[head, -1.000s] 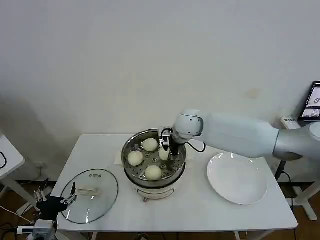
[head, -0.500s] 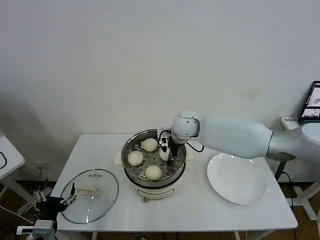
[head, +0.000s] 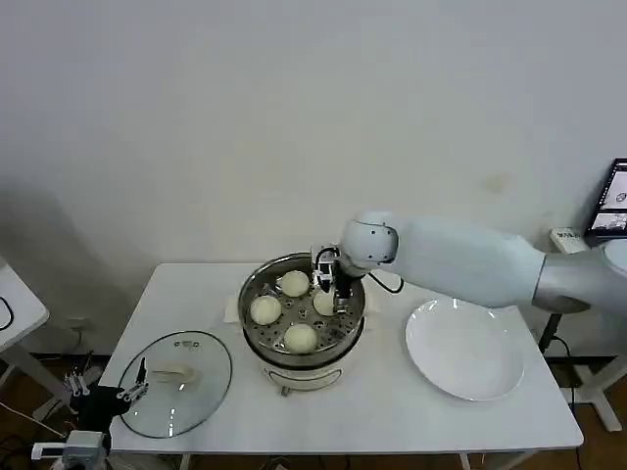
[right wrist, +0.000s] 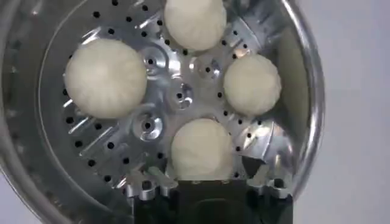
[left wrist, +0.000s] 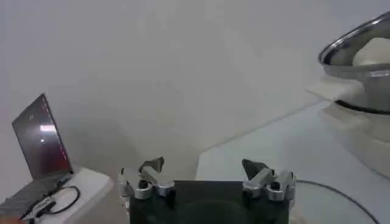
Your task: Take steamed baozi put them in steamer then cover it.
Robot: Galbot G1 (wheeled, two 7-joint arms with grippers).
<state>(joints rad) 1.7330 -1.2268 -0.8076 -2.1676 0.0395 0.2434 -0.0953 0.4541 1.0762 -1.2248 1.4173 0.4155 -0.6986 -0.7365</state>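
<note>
Lifted a little since half a second before, the right pincer [head: 326,284] — now poised just above the steamer [head: 302,311] with its fingers parted and holding nothing, the fourth bun left resting on the perforated tray directly beneath. Counted four steamed baozi [right wrist: 201,148] in the steamer — all on the tray, spaced around its centre, none touching another in the right wrist view. No brand, label or legible writing made out on steamer, lid or plate. One glass lid [head: 174,382] lay flat on the bench [head: 372,416] at the robot's left, well apart from the steamer, a pale knob at its middle. One white plate [head: 464,351] sat bare on the bench at the right of the steamer. Parked low off the bench's left corner beside the lid, the left pincer [left wrist: 206,176], fingers spread wide and gripping nothing. A lit screen [head: 613,198] stood at the far right edge, its content too small to read.
</note>
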